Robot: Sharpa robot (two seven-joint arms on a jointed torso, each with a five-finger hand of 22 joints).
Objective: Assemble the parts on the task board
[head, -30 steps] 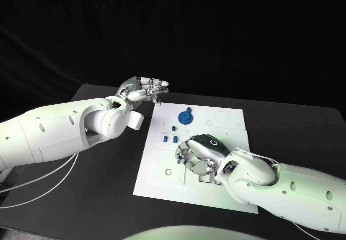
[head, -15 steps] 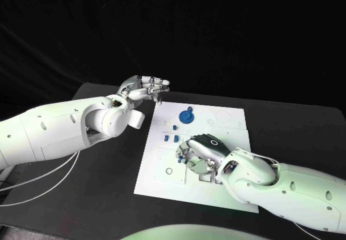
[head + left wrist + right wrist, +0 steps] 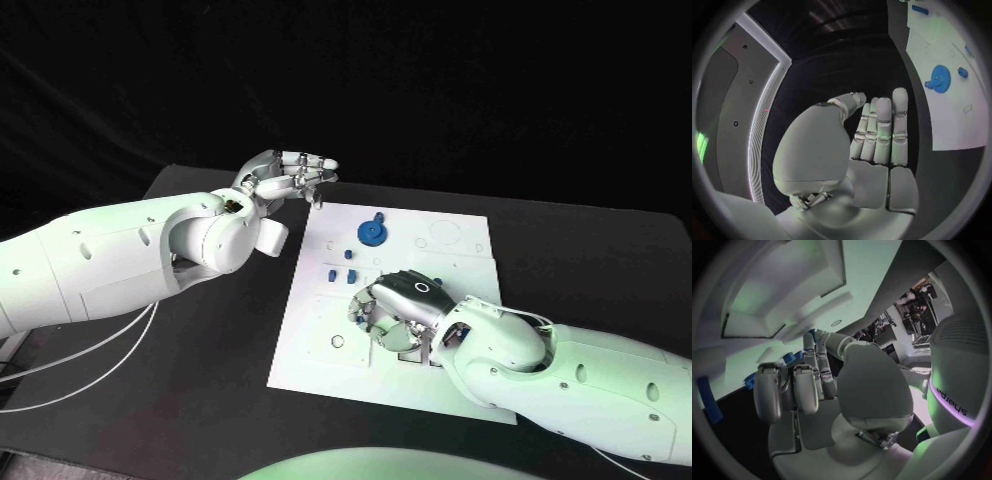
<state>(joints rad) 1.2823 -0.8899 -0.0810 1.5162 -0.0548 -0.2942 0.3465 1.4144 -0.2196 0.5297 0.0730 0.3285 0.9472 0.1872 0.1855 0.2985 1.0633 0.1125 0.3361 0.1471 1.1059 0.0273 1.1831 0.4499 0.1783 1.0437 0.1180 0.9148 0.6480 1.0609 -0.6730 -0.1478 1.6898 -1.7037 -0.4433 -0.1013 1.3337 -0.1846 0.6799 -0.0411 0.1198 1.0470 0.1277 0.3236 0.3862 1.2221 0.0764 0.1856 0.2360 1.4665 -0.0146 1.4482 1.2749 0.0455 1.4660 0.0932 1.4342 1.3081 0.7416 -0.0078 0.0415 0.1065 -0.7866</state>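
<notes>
The task board (image 3: 433,370) lies mid-surface, unmoved. Over its near half the right hand (image 3: 397,305) is seen at about the same height as a second ago, its fingers curled down, possibly onto a small part; whether anything is pinched cannot be told. The left hand (image 3: 289,178) is kept raised, fingers curled, empty. The blue gear (image 3: 372,234) and small blue parts (image 3: 340,275) are left unplaced.

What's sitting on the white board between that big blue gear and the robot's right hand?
In the head view, small blue parts lie on the task board between the blue gear and the right hand.
</notes>
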